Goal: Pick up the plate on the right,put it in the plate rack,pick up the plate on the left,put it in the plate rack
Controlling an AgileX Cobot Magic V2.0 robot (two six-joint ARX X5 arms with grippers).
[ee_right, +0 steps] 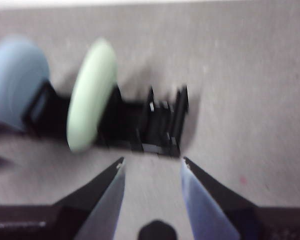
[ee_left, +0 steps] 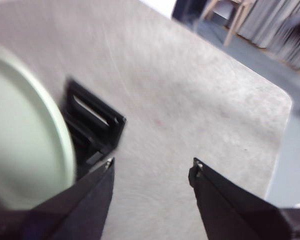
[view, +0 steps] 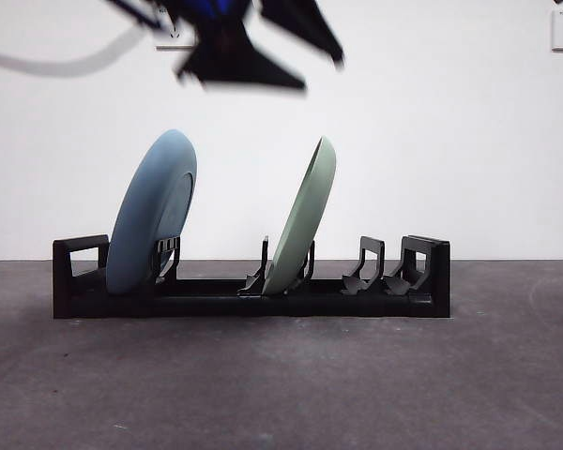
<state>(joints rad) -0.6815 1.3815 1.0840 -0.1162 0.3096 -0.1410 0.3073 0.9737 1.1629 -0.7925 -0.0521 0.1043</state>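
The long black plate rack (view: 253, 302) stands across the table's middle. A blue plate (view: 155, 216) leans upright in its left slots and a pale green plate (view: 305, 217) in its middle slots. A dark, blurred gripper (view: 236, 52) hangs high above the gap between the plates; it is my left one. My left gripper (ee_left: 152, 167) is open and empty, close beside the green plate (ee_left: 25, 140). Further back, my right gripper (ee_right: 152, 162) is open and empty, facing the rack (ee_right: 160, 125), the green plate (ee_right: 90, 95) and the blue plate (ee_right: 15, 75).
The rack's right-hand slots (view: 385, 267) hold nothing. Grey tabletop (view: 281, 384) lies in front of the rack, with a white wall behind. The table's edge (ee_left: 282, 130) shows in the left wrist view, with furniture beyond it.
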